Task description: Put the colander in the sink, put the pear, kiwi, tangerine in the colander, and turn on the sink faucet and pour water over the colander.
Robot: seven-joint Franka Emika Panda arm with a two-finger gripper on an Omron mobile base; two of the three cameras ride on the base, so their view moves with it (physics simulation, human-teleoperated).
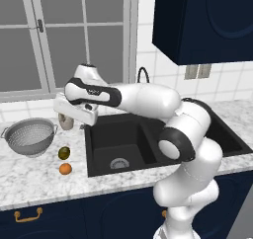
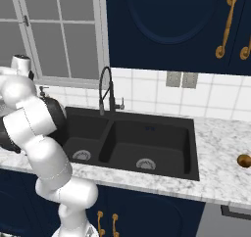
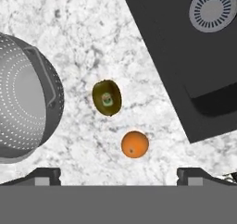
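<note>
On marble counter [image 1: 34,176]: colander [image 1: 30,137], tangerine [image 3: 134,144] beside sink [image 1: 143,149]; tool [image 3: 118,174] wide open, empty.

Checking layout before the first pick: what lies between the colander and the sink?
The dark olive fruit and tangerine on the marble counter, between colander and sink, in the hand view.

Marble counter [image 1: 34,181] with a black sink [image 1: 148,151] set in it.
Left of the sink, the colander [image 1: 29,136], the olive kiwi [image 1: 64,153] and the tangerine [image 1: 65,169] sit apart; a brown round thing [image 2: 243,160] lies far right.
</note>
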